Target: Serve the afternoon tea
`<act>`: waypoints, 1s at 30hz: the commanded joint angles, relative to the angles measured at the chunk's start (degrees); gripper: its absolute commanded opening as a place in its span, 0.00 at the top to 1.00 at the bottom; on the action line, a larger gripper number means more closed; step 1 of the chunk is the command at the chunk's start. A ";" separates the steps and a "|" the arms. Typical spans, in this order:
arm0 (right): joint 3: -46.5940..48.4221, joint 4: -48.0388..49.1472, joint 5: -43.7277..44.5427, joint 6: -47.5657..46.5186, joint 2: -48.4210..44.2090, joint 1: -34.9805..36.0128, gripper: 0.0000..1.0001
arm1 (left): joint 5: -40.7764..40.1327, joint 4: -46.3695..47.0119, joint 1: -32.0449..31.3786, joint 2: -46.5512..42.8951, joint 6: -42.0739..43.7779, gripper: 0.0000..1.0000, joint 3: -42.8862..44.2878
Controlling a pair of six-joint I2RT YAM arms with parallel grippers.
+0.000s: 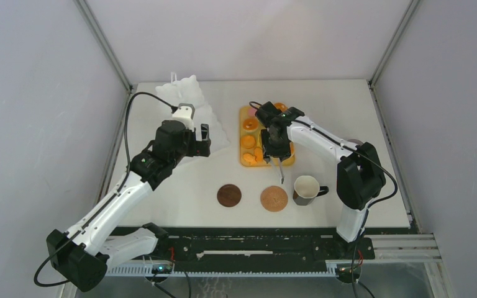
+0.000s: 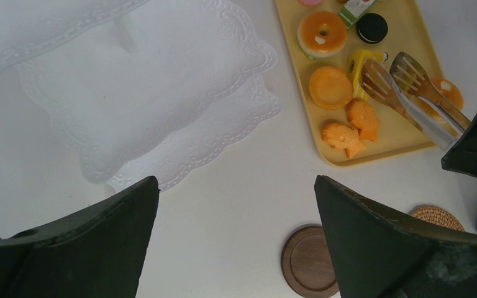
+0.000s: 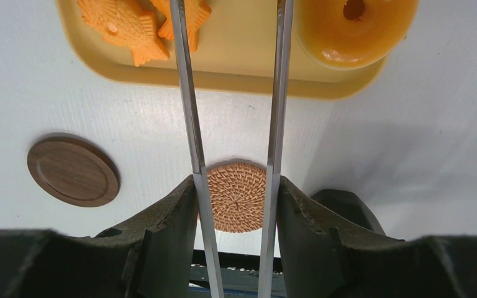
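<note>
The tan tray (image 1: 289, 162) holds toy pastries: an orange tart (image 2: 330, 87), a glazed ring (image 2: 322, 33), a black round (image 2: 372, 27), a yellow wedge (image 2: 363, 59) and two fish-shaped orange pieces (image 2: 341, 136). My right gripper (image 1: 275, 139) is shut on metal tongs (image 2: 410, 108). The tong tips stand apart over the tray beside the wedge, with nothing between them. In the right wrist view the tong arms (image 3: 189, 124) run between my fingers. My left gripper (image 1: 204, 139) is open and empty over the table left of the tray. A dark mug (image 1: 306, 188) stands at the front right.
A white lace tiered stand (image 1: 189, 105) is at the back left, under my left arm. A wooden coaster (image 1: 229, 195) and a wicker coaster (image 1: 274, 198) lie in front of the tray. A dark object (image 1: 355, 144) is partly hidden behind the right arm.
</note>
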 commanded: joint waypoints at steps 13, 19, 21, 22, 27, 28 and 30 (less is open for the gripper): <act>0.57 3.82 -1.30 3.37 -1.69 1.15 0.46 | -0.04 2.39 -0.22 0.02 0.62 0.00 -0.98; -0.83 2.18 0.94 3.52 -2.06 -0.64 0.48 | -0.01 2.20 -0.27 -0.09 0.62 0.00 -1.04; -1.57 2.28 1.15 3.39 -3.09 -1.46 0.49 | 0.03 2.22 -0.24 -0.13 0.62 0.00 -1.00; -1.77 2.28 1.39 3.31 -3.58 -1.79 0.49 | 0.02 2.21 -0.22 -0.17 0.67 0.00 -0.99; -1.29 2.64 0.89 2.93 -4.82 -1.98 0.50 | 0.41 2.30 -0.22 0.06 0.49 0.00 -0.87; -1.07 2.59 0.77 3.06 -4.84 -1.79 0.50 | 0.45 2.30 -0.23 0.02 0.50 0.00 -0.85; -0.77 2.69 0.73 3.54 -5.04 -1.34 0.50 | 0.42 2.31 -0.23 -0.09 0.49 0.00 -0.85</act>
